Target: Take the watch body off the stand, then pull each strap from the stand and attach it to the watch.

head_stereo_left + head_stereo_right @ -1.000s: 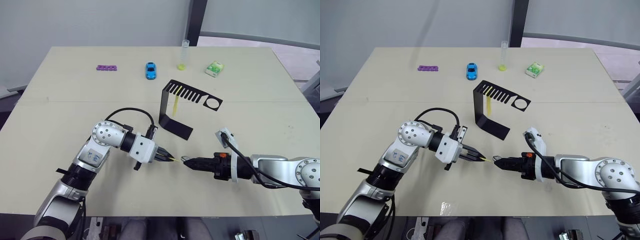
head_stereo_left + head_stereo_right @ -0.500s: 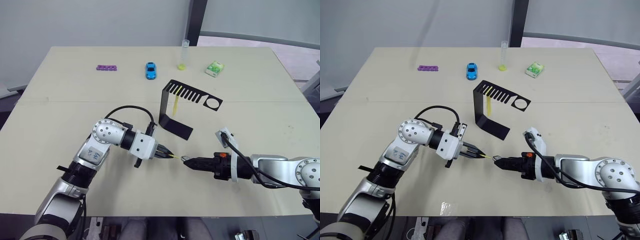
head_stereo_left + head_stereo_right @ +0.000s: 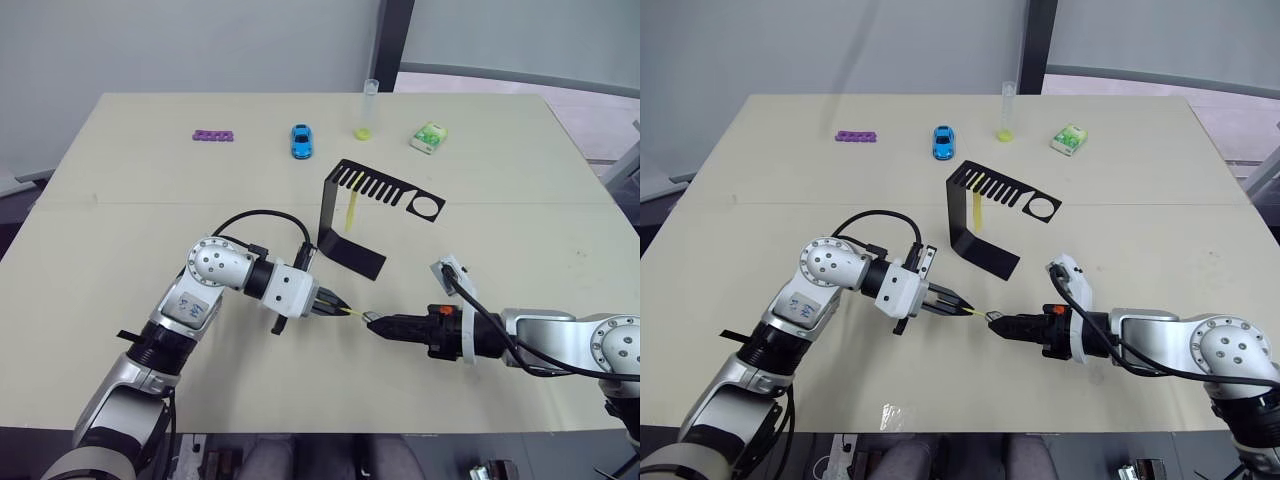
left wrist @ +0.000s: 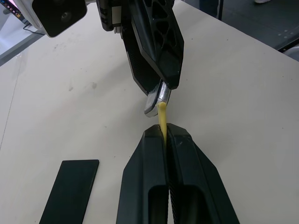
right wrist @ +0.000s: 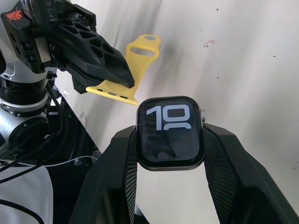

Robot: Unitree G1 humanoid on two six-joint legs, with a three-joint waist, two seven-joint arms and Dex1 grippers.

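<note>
Your table [image 3: 100, 230], taken left to right with the stand as landmark:

- Purple block strip [image 3: 212, 134]: far back, well left of the stand.
- Left gripper [image 3: 335, 306]: in front of the stand's foot and a little left of it, fingers [image 4: 154, 168] pressed together on a yellow strap [image 5: 126, 70], whose end sticks out toward your other gripper.
- Blue toy car [image 3: 301, 140]: behind the stand.
- Stand [image 3: 350, 225]: upright near the table's middle; a second yellow strap [image 3: 352, 208] hangs from a slot in its slanted top arm.
- Clear tube [image 3: 367, 110]: behind the stand.
- Watch [image 5: 170, 132]: clamped at its sides by your right gripper [image 3: 372, 321], in front of the stand, its edge just beside the held strap's tip. You see light digits on its screen.
- Green-white packet [image 3: 429, 136]: back, right of the stand.
</note>
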